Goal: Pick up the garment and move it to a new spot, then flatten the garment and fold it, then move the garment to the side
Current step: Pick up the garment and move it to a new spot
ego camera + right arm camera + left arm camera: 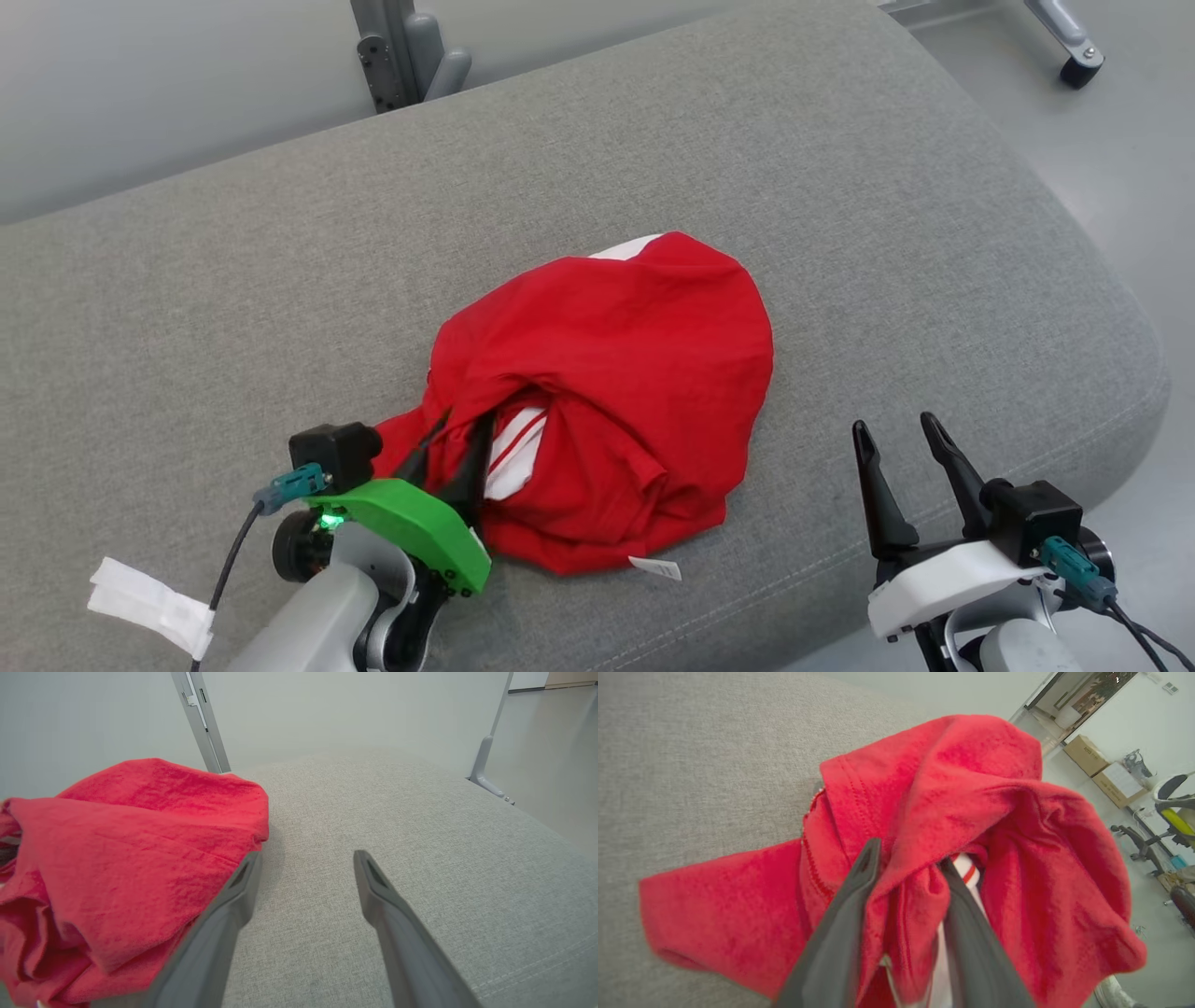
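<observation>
One garment (616,364) fold lies between parted left pincer (909,856).

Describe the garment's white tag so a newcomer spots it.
On the grey cushion lies a crumpled red garment. At its near edge a small white tag pokes out. Unlike the larger white strip far left, it touches red cloth.

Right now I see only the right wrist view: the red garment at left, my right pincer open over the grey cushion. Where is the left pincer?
Observer: The left pincer sits in the near-left folds of the garment.
Operator: Does it grip the cloth?
Observer: I cannot tell; in the left wrist view its fingers stand apart with a fold between them.
Operator: Anything else near the garment?
Observer: A small white tag sticks out at its near edge.
</observation>
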You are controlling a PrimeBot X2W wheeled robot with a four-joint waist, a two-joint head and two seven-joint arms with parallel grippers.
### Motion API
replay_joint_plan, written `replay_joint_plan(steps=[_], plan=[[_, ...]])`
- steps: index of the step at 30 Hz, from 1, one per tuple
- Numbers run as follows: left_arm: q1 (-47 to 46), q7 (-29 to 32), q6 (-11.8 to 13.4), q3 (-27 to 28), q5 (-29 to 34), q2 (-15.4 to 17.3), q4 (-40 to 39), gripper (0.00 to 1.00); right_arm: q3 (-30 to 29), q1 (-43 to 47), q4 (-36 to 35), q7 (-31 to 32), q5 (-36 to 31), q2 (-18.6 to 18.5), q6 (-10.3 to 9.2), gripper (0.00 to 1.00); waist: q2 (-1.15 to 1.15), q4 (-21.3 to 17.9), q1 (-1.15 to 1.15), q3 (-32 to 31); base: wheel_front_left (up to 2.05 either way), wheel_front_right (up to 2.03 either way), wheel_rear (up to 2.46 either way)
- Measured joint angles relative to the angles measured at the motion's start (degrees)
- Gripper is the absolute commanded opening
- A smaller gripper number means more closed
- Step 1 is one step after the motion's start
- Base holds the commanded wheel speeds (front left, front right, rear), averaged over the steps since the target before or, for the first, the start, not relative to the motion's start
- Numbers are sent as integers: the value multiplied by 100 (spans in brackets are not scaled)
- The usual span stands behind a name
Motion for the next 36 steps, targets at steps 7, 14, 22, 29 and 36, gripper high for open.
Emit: replay_joint_plan(steps=[7,14,22,29,36], plan=[[-135,402,342,-372,600,530,-553,100,-110,15,7,0,-11,-1,0,100,0,109,0,-128,0,0,0],[-254,1029,758,-693,1136,1116,-1515,100,-35,94,19,0,85,-1,0,100,0,101,0,-152,0,0,0],[-534,1468,782,-947,1310,1140,-1664,100,66,41,38,0,158,-1,0,100,0,-47,0,-75,0,0,0],[-800,1546,704,-1047,1429,1096,-1385,100,79,41,81,0,169,-1,0,100,0,-225,0,-39,0,0,0],[-1132,1559,608,-1081,1497,969,-1213,96,122,41,89,0,223,-1,0,100,0,-294,0,5,0,0,0]])
